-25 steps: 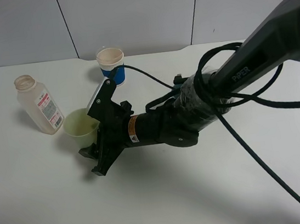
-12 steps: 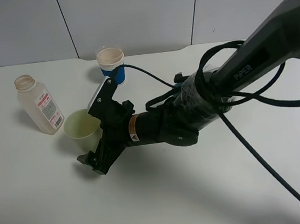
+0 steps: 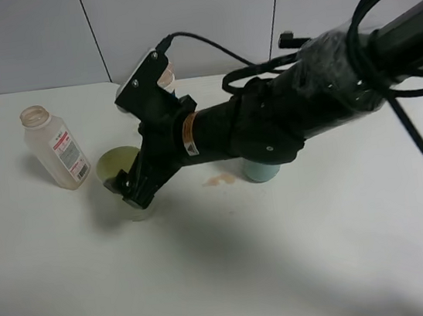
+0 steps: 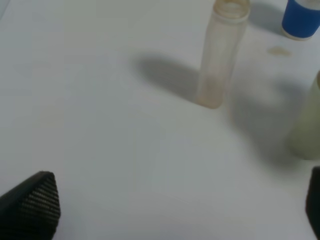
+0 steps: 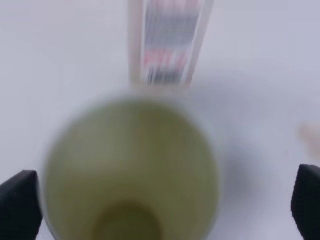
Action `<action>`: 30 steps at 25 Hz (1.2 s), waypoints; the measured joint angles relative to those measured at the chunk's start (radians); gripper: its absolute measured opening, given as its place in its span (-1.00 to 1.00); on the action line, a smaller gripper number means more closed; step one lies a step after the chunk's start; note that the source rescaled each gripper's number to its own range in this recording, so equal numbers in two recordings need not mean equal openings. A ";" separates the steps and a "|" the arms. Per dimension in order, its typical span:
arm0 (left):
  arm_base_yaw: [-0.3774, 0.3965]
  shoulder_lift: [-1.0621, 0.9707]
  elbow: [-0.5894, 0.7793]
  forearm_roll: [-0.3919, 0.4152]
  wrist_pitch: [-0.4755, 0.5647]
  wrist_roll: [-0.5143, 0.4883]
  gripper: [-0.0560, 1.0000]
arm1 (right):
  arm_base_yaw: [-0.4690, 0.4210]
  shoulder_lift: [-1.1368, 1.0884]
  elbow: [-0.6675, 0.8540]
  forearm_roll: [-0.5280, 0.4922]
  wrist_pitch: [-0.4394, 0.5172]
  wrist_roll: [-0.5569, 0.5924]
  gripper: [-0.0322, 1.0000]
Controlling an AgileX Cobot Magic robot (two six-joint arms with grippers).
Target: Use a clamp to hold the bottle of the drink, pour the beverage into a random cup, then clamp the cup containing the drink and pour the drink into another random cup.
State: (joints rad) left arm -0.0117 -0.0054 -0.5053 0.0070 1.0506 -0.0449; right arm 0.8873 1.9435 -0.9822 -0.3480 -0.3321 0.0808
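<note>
Yellow-green cup [image 5: 131, 172] – R wrist: fingers [image 5: 19, 205] apart | ext: hidden

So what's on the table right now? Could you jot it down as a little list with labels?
bottle: upright, capless, far left
yellow-green cup: upright, beside the bottle
teal cup: partly hidden behind the arm
spill: small brown patch on the table near the teal cup
right gripper: open, jaws either side of the yellow-green cup
left gripper: open, holding nothing

surface: white table [image 3: 304, 270] | backdrop: pale grey wall panels [image 3: 186, 21], dark seams | light: soft, even
</note>
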 joint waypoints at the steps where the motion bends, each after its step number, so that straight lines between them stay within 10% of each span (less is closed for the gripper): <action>1: 0.000 0.000 0.000 0.000 0.000 0.000 1.00 | 0.000 -0.024 0.000 0.006 0.001 0.000 0.96; 13: 0.000 0.000 0.000 0.000 0.000 0.000 1.00 | -0.031 -0.327 0.000 0.043 0.113 -0.087 0.96; 30: 0.000 0.000 0.000 0.000 0.000 0.000 1.00 | -0.447 -0.541 0.001 0.006 0.528 -0.108 0.97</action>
State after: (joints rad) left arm -0.0117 -0.0054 -0.5053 0.0070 1.0506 -0.0449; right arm 0.4401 1.4024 -0.9816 -0.3422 0.1959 -0.0274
